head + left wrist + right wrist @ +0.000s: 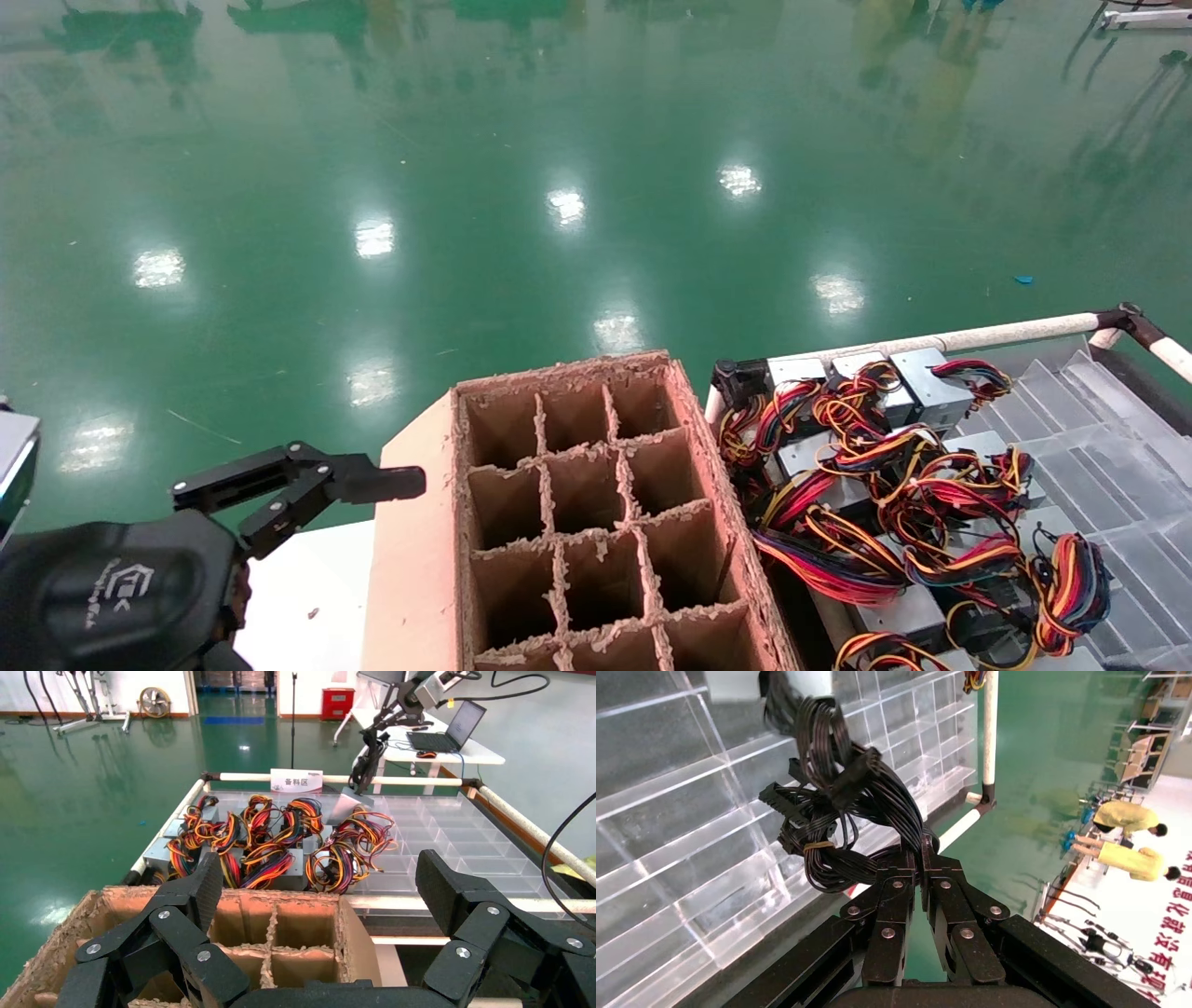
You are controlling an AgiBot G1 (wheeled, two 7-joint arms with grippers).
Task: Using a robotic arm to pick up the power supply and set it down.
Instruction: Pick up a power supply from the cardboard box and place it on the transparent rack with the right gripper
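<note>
Floor (pixel 559 140) is super glossy green, cardboard box (pixel 596 522) is rough with frayed edges, tray (pixel 680 846) is clear shiny plastic, and the grippers look matt black.

At lower right of the head view, a white-railed cart (pixel 987 334) carries a clear plastic divider tray (pixel 1108 438); grey boxes with red, yellow and orange wires (pixel 894 485) lie on its left part
</note>
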